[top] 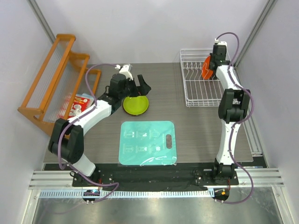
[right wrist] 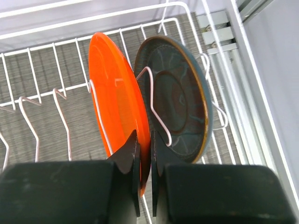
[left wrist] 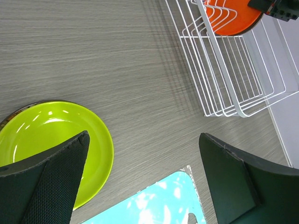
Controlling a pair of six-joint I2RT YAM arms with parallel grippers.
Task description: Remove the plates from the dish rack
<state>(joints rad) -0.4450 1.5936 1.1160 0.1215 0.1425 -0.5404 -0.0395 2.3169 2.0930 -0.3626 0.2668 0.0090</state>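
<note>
The white wire dish rack (top: pixel 196 95) stands at the back right. In it an orange plate (right wrist: pixel 114 102) and a blue-teal plate (right wrist: pixel 182 102) stand on edge between the tines, side by side. My right gripper (right wrist: pixel 144 140) reaches down into the rack and is shut on the orange plate's near rim. A lime green plate (top: pixel 135 105) lies flat on the table left of centre. My left gripper (left wrist: pixel 144 135) hovers well above it, open, with nothing between its fingers. The left wrist view also shows the lime green plate (left wrist: pixel 51 135), the rack (left wrist: pixel 224 70) and the orange plate (left wrist: pixel 233 16).
A teal rectangular mat (top: pixel 147 142) lies in the middle near the front. An orange wooden slanted rack (top: pixel 51 79) stands at the far left with a red packet (top: pixel 79 103) beside it. Side walls close in on both sides.
</note>
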